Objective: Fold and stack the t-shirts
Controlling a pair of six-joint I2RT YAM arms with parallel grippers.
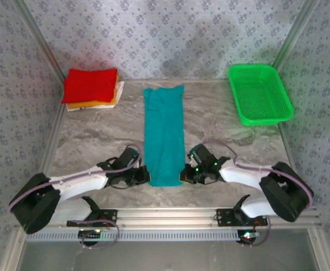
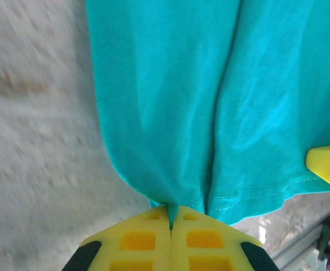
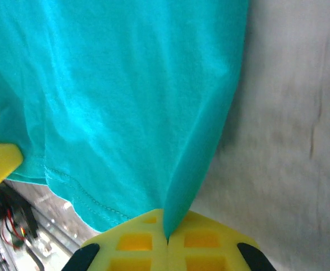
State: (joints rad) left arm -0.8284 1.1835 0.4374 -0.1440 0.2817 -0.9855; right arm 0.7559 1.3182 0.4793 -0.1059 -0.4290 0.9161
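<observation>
Pinching the near hem corners, my left claw (image 2: 171, 217) and right claw (image 3: 166, 226) are each clamped on the teal shirt (image 1: 163, 135), I reckon to fold that end away. It lies as a long strip on the table (image 1: 97, 141).

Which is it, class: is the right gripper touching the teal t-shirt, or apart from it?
Touching. The right wrist view shows an edge of the teal t-shirt pinched into the closed seam of the shut right gripper.
</observation>
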